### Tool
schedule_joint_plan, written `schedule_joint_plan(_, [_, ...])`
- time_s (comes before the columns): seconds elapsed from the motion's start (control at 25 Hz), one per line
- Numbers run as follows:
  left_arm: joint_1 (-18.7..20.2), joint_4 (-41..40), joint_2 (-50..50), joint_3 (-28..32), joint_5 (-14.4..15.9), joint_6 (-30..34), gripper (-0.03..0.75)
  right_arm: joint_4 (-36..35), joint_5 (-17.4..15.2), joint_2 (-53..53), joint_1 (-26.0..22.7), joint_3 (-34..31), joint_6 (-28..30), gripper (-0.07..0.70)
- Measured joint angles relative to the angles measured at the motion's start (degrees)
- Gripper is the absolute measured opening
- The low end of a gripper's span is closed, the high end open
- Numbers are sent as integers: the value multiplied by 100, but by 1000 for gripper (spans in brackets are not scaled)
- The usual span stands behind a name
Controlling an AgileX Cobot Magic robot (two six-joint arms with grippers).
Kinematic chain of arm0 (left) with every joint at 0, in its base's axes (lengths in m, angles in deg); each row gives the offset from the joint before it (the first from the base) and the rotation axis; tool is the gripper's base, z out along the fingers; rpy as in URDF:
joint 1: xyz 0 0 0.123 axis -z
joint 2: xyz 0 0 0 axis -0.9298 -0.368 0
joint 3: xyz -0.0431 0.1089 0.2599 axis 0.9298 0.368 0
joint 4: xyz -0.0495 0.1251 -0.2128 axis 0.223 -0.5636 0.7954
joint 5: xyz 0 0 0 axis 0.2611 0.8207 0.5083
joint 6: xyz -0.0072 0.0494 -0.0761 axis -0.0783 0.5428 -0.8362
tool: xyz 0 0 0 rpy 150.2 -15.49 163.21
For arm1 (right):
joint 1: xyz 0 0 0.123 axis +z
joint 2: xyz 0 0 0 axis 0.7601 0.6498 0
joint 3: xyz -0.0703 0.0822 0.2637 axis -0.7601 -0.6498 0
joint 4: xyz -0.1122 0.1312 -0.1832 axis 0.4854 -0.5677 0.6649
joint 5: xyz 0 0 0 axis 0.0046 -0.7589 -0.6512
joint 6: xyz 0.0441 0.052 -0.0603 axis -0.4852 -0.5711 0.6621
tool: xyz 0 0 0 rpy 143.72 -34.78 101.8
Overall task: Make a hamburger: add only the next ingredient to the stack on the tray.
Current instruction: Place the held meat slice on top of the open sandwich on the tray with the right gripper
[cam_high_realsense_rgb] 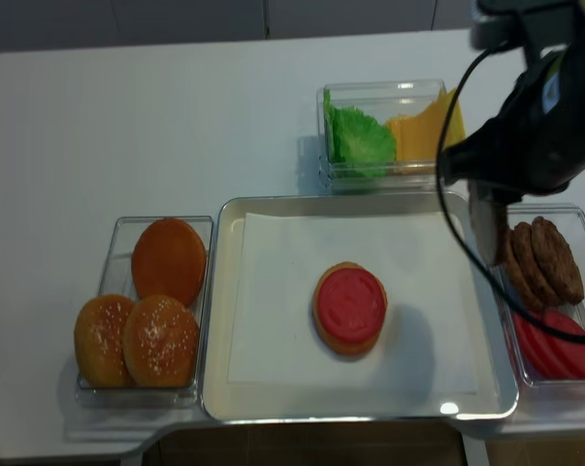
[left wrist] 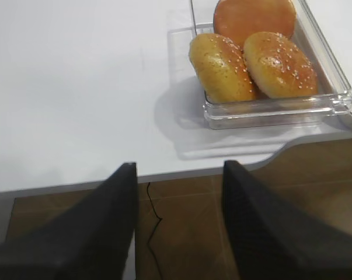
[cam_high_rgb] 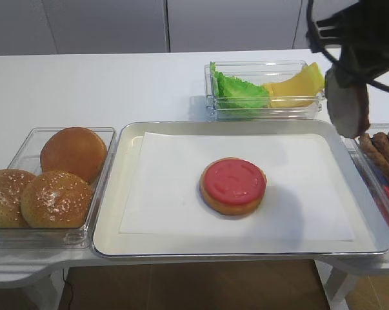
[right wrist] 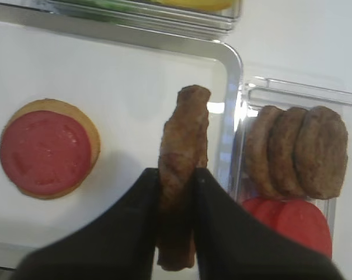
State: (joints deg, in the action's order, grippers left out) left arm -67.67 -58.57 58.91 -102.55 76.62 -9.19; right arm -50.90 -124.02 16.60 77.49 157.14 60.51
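The white table (cam_high_rgb: pixel 104 84) carries everything, and on it sits the big silver tray (cam_high_rgb: pixel 117 187) with its white paper sheet (cam_high_rgb: pixel 168 194). Near the middle of that sheet is the stack (cam_high_rgb: pixel 233 186), a flat bun base topped with a smooth red disc. Left of the tray a clear tub (cam_high_rgb: pixel 26 145) holds three golden buns (cam_high_rgb: pixel 73 153); behind the tray another tub (cam_high_rgb: pixel 265 68) holds lettuce (cam_high_rgb: pixel 239 90) and yellow cheese slices (cam_high_rgb: pixel 297 87); at the right a tub (right wrist: pixel 292 93) holds spare patties (right wrist: pixel 298 151) and red slices (right wrist: pixel 289 219). The right gripper (right wrist: pixel 177 186) hangs over the tray's right edge, fingers pinched on the meat patty (right wrist: pixel 181 151), which hangs edge-on, clear of the stack. The left gripper (left wrist: pixel 178 221) hovers off the table's front edge beside the bun tub, fingers spread apart, nothing between them
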Motion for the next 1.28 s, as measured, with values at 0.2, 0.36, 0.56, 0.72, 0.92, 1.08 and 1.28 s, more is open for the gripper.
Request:
schedule_joint_plan(0.2, [0,0,0,0,0,0,349,204,121,160,718,0,-257,132])
schedule_joint_plan(0.36, [0,0,0,0,0,0,349,418,172,528,1103,33,-439,132])
schedule_joint_plan(0.56, [0,0,0,0,0,0,349,616,238,1021,1464,298,-583,132])
schedule_joint_plan(0.72, [0,0,0,0,0,0,349,677,262,1409,1741,540,-606,132])
schedule_joint_plan(0.92, [0,0,0,0,0,0,349,927,128,1801,2055,624,-804,132])
schedule_joint_plan(1.08, [0,0,0,0,0,0,349,1069,-20,1980,2159,624,-824,132])
schedule_joint_plan(1.28, [0,0,0,0,0,0,349,1235,-20,2019,2159,624,-865,132])
